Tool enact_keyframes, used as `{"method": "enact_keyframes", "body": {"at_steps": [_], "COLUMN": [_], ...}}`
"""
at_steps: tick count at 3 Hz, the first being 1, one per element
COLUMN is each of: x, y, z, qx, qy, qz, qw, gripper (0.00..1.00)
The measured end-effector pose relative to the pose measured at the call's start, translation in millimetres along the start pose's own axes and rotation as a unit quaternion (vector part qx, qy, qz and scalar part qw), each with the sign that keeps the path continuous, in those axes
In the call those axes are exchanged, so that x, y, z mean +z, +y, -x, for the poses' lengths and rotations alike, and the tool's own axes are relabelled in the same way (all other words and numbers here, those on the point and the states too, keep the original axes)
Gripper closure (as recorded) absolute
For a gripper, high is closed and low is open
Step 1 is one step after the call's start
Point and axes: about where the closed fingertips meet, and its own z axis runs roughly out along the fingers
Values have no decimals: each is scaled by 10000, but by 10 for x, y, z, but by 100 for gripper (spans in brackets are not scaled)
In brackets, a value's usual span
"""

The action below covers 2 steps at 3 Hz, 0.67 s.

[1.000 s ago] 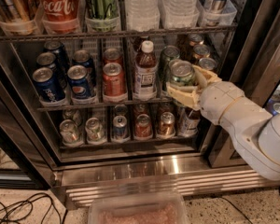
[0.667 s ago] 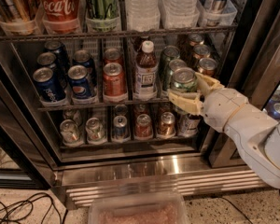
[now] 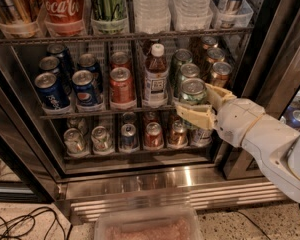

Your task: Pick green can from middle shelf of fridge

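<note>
The green can [image 3: 192, 91] is at the front of the second lane from the right on the middle shelf [image 3: 90, 115], level with its front rail. My gripper [image 3: 196, 103] reaches in from the right and is shut on the can. One tan finger [image 3: 192, 116] lies under and in front of the can and the other [image 3: 219, 95] is at its right side. Two more green cans [image 3: 182, 66] stand behind it in the same lane. The fridge [image 3: 165, 184] stands open, with its ribbed steel base below.
Blue Pepsi cans [image 3: 85, 86], red cans [image 3: 121, 84] and a brown bottle [image 3: 155, 76] fill the lanes to the left. Copper-brown cans [image 3: 220, 71] stand to the right. Below is another row of cans [image 3: 127, 134]. A clear plastic bin [image 3: 145, 226] sits on the floor in front, and cables [image 3: 20, 224] lie at the left.
The gripper has drawn the green can forward and slightly down toward the shelf's front rail. The arm has come a little forward with the can.
</note>
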Motion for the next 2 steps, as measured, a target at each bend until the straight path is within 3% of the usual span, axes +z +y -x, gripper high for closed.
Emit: {"method": "enact_keyframes", "body": {"at_steps": [1,2], "x": [-29,-123], "y": [25,121], "z": [14,75], "qx": [38,249], "qy": [-6,-41], "qz": [205,728], "qw": [9998,9970], "gripper": [100,100]}}
